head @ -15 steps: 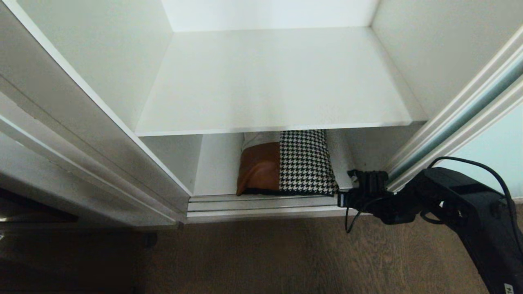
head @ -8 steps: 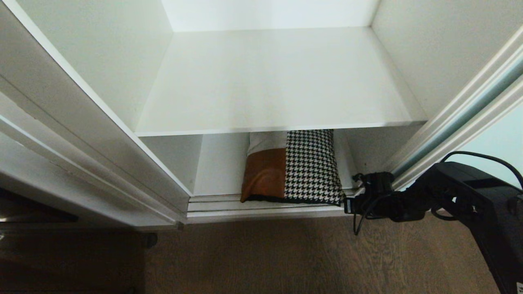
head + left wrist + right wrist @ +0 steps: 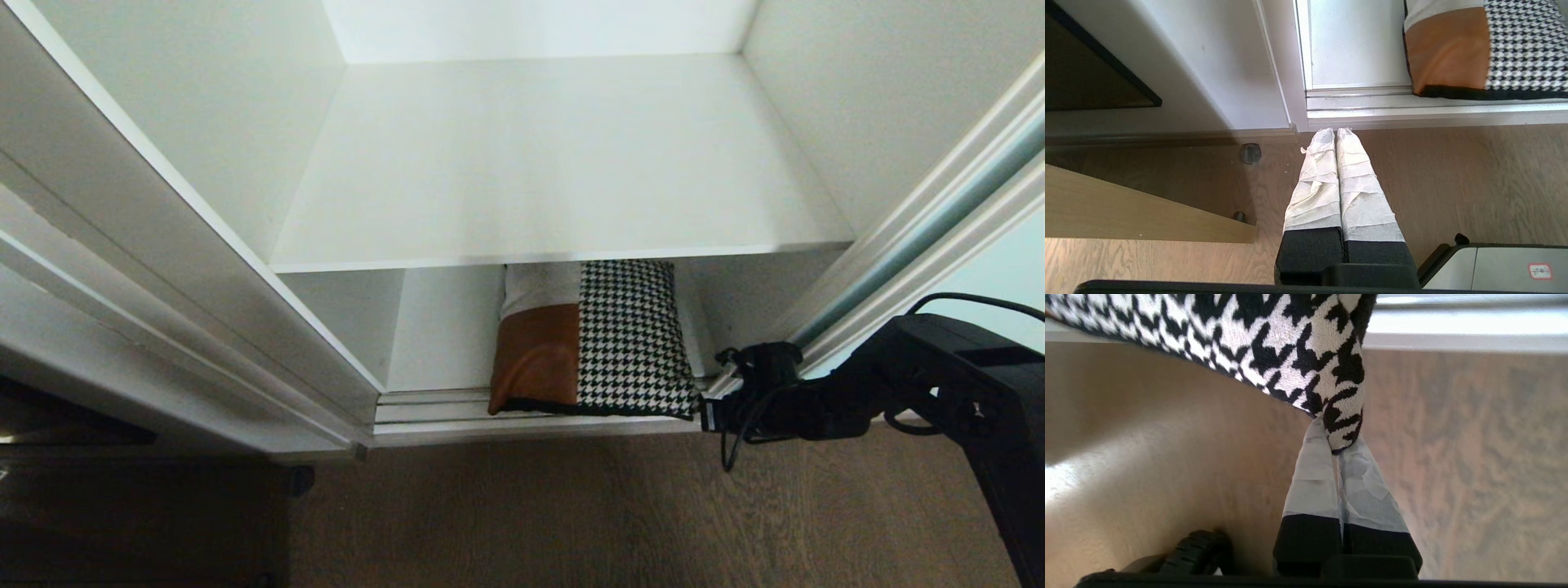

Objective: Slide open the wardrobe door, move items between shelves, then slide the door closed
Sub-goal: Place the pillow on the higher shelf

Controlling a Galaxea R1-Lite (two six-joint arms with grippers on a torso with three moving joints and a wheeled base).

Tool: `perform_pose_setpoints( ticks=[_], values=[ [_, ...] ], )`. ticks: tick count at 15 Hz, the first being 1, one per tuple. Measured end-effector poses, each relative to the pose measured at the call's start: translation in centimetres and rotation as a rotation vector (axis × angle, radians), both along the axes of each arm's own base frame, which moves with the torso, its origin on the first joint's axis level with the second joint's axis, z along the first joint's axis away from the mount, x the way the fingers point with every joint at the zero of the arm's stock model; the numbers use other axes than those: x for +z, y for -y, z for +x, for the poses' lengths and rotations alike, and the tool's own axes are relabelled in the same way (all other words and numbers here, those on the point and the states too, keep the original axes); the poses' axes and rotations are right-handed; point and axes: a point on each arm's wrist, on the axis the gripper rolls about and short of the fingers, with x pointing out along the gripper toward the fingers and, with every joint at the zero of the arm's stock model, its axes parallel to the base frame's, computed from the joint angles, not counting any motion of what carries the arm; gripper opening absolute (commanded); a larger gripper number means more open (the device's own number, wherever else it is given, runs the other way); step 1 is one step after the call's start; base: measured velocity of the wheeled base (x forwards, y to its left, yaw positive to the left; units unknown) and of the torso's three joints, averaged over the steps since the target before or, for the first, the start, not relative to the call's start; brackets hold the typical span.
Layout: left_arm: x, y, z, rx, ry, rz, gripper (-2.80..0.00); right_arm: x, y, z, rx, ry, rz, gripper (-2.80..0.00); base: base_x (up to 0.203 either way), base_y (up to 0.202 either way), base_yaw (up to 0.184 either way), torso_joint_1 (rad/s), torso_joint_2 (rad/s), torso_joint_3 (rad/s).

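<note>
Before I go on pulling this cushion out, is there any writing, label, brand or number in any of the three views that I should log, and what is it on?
No text can be read in any view.
Red-bordered sticker on the grey-white panel in the corner of the left wrist view: its marks are too small and blurred to read.
Cushion, shelf, sliding wardrobe door: no print or label showing.

Surface finishes at the wardrobe opening

Cushion (image 3: pixel 600 339): woven houndstooth cloth beside a smooth, leather-like tan patch. Shelf (image 3: pixel 555 163): matt white board. Floor (image 3: pixel 571 514): wood-grain, low sheen. Gripper fingers (image 3: pixel 1357 171): wrapped in wrinkled pale tape over black foam.
</note>
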Motion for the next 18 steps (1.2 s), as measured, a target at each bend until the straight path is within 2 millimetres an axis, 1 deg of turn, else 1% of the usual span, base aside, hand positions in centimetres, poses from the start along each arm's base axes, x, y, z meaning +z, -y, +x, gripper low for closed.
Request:
perform_pose_setpoints(
  ticks=[2,4,8,9,10,12,14,16,17,18],
  values=[
    [0.0,0.0,0.0,0.001,-0.004,-0.004,-2.80,0.1,0.1,-0.3,-0.002,-0.009,0.000,-2.80,0.000,0.000,0.000,0.000,0.00,0.000],
    [0.0,0.0,0.0,-0.004,-0.005,0.003,-2.80,0.1,0.3,-1.0,-0.003,-0.028,0.004,-2.80,0.000,0.000,0.000,0.000,0.00,0.000],
    [0.0,0.0,-0.1,-0.010,-0.047,0.040,-2.80,0.4,1.2,-1.3,-0.029,-0.031,0.019,-2.80,0.000,0.000,0.000,0.000,0.00,0.000],
    [0.4,0.0,-0.1,-0.010,-0.053,0.049,-2.80,0.5,1.4,-1.4,-0.029,-0.032,0.024,-2.80,0.000,0.000,0.000,0.000,0.00,0.000],
    [1.1,0.0,-0.1,-0.011,-0.059,0.050,-2.80,0.5,1.5,-1.5,-0.026,-0.029,0.029,-2.80,0.000,0.000,0.000,0.000,0.00,0.000],
    [3.8,0.0,0.1,-0.018,-0.053,0.036,-2.80,0.7,1.6,-1.5,-0.022,-0.005,0.036,-2.80,0.000,0.000,0.000,0.000,0.00,0.000],
    [7.1,0.1,1.4,-0.056,-0.095,-0.015,-2.80,0.7,1.6,-1.5,-0.021,0.015,0.036,-2.80,0.000,0.000,0.000,0.000,0.00,0.000],
    [9.8,0.3,3.9,-0.122,-0.187,-0.101,-2.80,0.6,1.6,-1.4,-0.020,0.035,0.036,-2.80,0.000,0.000,0.000,0.000,0.00,0.000],
    [10.8,0.4,5.6,-0.160,-0.252,-0.158,-2.80,0.5,1.7,-1.4,-0.020,0.036,0.035,-2.80,0.000,0.000,0.000,0.000,0.00,0.000],
    [11.4,0.5,7.5,-0.201,-0.328,-0.215,-2.80,0.4,1.6,-1.3,-0.019,0.036,0.035,-2.80,0.000,0.000,0.000,0.000,0.00,0.000]
  ],
)
